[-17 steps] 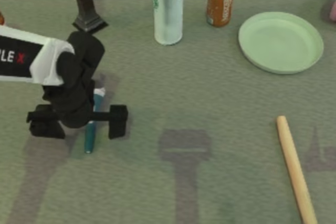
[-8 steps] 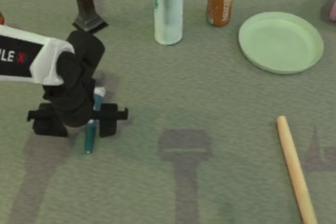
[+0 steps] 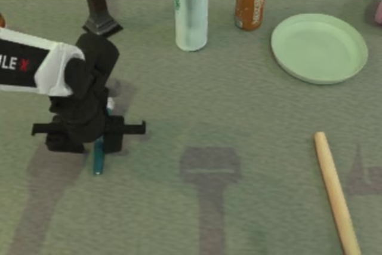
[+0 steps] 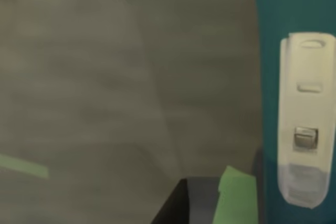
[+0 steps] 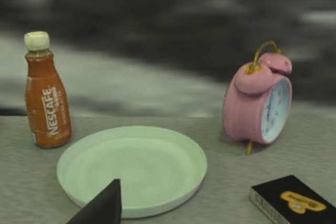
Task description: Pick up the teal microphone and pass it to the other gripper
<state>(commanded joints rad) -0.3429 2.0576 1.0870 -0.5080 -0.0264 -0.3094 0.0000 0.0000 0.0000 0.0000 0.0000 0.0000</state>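
The left gripper (image 3: 95, 137) clamps the slim teal microphone (image 3: 97, 158) lying at the table's left (handle tapered): it may slip on lifting. Right gripper's fingers: cannot tell.

Plate (image 3: 319, 48) right of bottle (image 3: 191, 9)

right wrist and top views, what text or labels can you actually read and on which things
"NESCAFE", white letters running up the brown bottle in the right wrist view; smaller print beside it is too blurred to read.
"LE X", partly cut off, on the left arm's white cover in the top view.
Yellow mark on the black box: unreadable.
Pink alarm clock dial: numerals too small.
White bottle green logo: unreadable.
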